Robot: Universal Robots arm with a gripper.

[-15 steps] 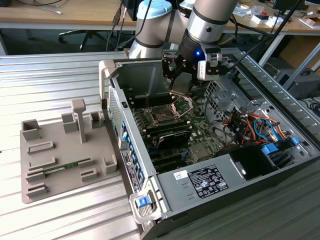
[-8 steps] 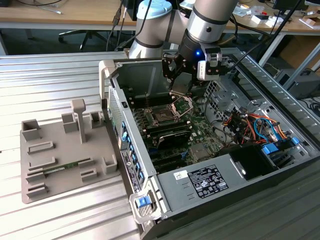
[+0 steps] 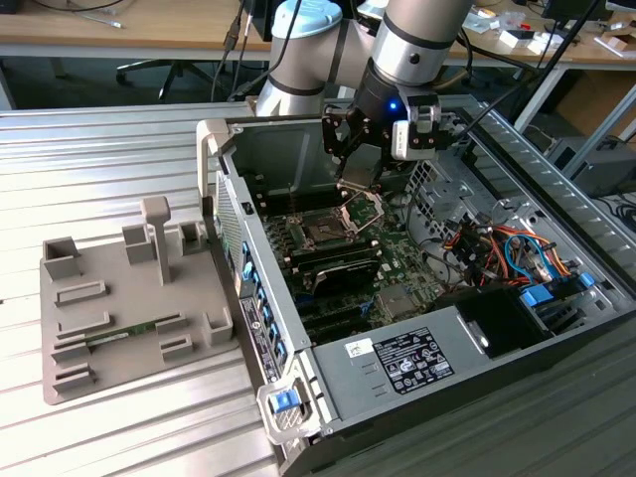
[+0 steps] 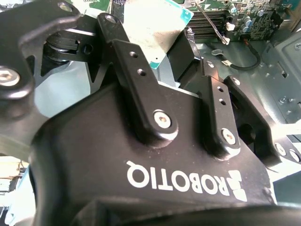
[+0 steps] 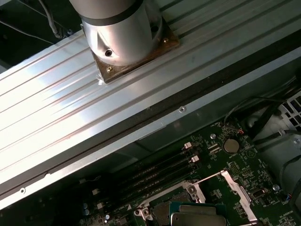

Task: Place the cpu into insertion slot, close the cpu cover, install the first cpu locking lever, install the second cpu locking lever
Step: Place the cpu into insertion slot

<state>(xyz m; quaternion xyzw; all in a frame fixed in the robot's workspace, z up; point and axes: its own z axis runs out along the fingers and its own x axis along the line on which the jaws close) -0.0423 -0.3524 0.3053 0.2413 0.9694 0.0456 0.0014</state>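
My gripper (image 3: 353, 183) hangs inside the open computer case, just above the green board. Its black fingers (image 4: 134, 70) are shut on the cpu (image 4: 150, 28), a pale square chip with a teal-green edge. The cpu (image 5: 200, 217) also shows in the first wrist view, close over the socket area. The insertion slot (image 3: 323, 232) is a dark square with a silver rim, a little towards the exterior view's left of the fingers. The cpu cover (image 3: 364, 209) stands raised on its hinge right below the gripper.
The case wall (image 3: 234, 214) rises at the exterior view's left of the board. Long black memory slots (image 3: 338, 266) lie near the socket, and coloured cables (image 3: 497, 248) and a labelled power supply (image 3: 402, 360) are at the right. A grey fixture tray (image 3: 109, 298) sits outside on the ribbed table.
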